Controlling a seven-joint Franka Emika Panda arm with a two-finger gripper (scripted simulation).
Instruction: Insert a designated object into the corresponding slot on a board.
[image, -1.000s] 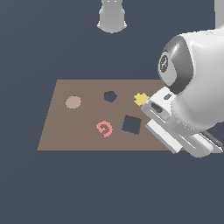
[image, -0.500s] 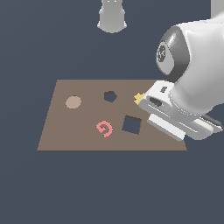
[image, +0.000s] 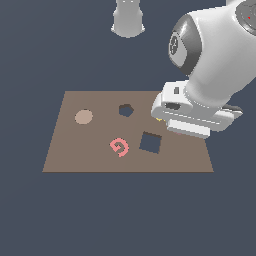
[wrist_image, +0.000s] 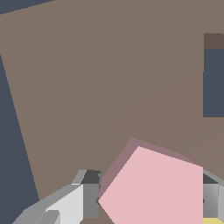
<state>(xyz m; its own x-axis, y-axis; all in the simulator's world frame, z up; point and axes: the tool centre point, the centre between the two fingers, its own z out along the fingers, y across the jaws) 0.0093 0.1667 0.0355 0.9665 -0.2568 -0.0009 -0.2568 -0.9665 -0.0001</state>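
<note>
In the wrist view the light-pink pentagon block (wrist_image: 153, 188) sits between my grey fingers (wrist_image: 90, 194), and my gripper (wrist_image: 149, 195) is shut on it above the brown board (wrist_image: 87, 87). In the exterior view the arm's hand (image: 192, 114) hangs over the board's (image: 90, 155) far edge on the exterior view's right and hides the block and fingers. The small dark pentagon slot (image: 126, 110) lies uncovered on the board, toward the exterior view's left of the hand.
On the board are a dark square cut-out (image: 150, 142), a salmon G-shaped piece (image: 119, 147) and a tan round piece (image: 83, 117). A sliver of yellow (image: 158, 119) shows at the hand's edge. The robot's grey base (image: 128, 20) stands beyond the board.
The arm has swung toward the exterior view's left and over the board. It now covers nearly all of the yellow flower-shaped piece.
</note>
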